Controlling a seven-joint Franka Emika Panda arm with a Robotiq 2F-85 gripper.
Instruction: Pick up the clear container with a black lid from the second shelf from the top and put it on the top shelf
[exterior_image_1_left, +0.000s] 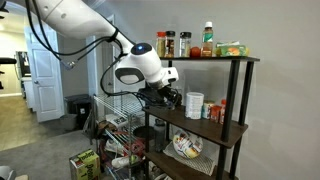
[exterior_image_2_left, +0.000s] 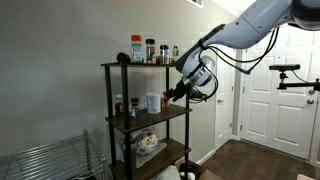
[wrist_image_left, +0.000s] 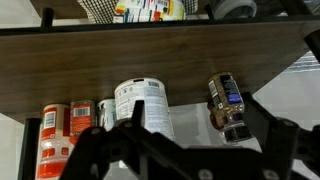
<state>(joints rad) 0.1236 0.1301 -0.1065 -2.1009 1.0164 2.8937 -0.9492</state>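
Note:
The wrist view looks upside down. The clear container with a black lid stands on the second shelf, to the right of a white tub. My gripper is open, and the container sits between its dark fingers, close to the right one. Red-lidded jars stand at the left. In both exterior views my gripper is at the second shelf's open end, next to the white tub. The container is hard to make out there. The top shelf is above.
The top shelf carries spice jars, a tall bottle and packets. A bowl sits on the lowest board. A chrome wire rack stands beside the unit. Boxes lie on the floor.

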